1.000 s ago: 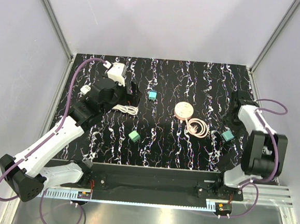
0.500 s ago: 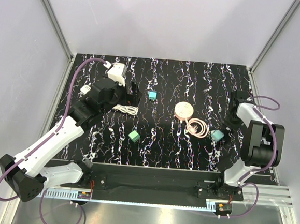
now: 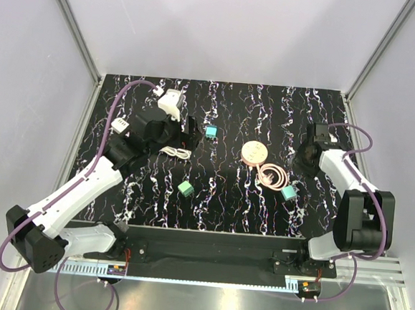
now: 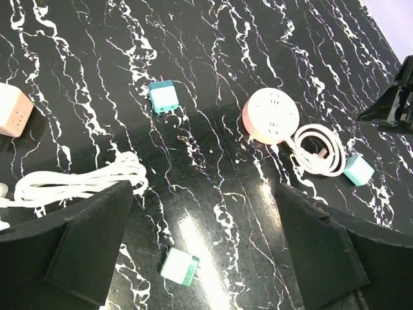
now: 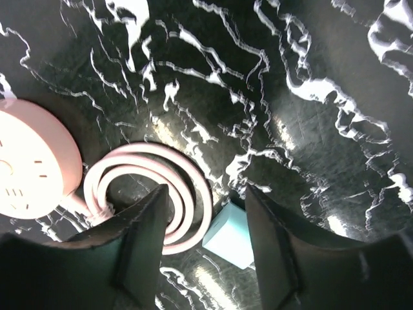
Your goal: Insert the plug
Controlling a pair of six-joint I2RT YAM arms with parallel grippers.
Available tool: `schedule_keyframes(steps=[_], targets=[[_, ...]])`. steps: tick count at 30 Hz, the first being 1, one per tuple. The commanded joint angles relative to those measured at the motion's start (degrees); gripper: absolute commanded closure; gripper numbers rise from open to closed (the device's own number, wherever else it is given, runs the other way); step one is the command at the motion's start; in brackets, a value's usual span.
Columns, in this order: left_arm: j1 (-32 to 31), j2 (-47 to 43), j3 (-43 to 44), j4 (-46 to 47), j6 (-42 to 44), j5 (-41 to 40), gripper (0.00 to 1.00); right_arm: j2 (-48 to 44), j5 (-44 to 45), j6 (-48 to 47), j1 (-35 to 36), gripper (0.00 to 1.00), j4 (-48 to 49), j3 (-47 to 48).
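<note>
Since your right claw (image 5: pixel 206 194) stands empty with jaws apart, note that the teal plug (image 5: pixel 231 236) lies on the tabletop (image 5: pixel 322 97) below and clear of its fingers, against the cord coil (image 5: pixel 148 154). Your left claw (image 4: pixel 203 194), likewise spread, is well apart.

Black white-veined marble tabletop (image 3: pixel 218 199); plain pale walls (image 3: pixel 225 27); aluminium corner posts (image 3: pixel 74 22).

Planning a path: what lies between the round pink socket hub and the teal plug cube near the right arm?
A coiled pink cable, between pink hub and teal cube; top view shows it.
</note>
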Motion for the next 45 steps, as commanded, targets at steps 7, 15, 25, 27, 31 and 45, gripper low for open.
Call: schedule_keyframes(steps=[7,15,25,27,31,45], targets=[[0.2,-0.7,1.3,1.7,-0.5,3.1,0.01,-3.5,-2.9,-0.3,1.5,0.17,-3.0,-3.8],[0.2,-0.9,1.3,1.6,-0.7,3.1,0.01,-0.9,-6.0,-0.5,2.7,0.18,-3.5,-6.2],[0.2,-2.1,1.1,1.6,-0.2,2.0,0.01,-2.6,-10.5,5.9,16.5,0.26,-3.3,-8.8],[0.2,-1.9,1.1,1.5,-0.2,2.0,0.01,-3.1,-10.1,9.2,20.6,0.26,-4.6,-8.9],[0.1,-2.0,1.0,1.6,0.0,1.9,0.01,-7.0,-9.4,10.8,23.8,0.28,-6.7,-10.5],[-8.2,14.1,7.7,-1.2,9.8,21.5,0.1,-23.7,-4.3,3.6,3.3,0.26,-15.8,1.0]])
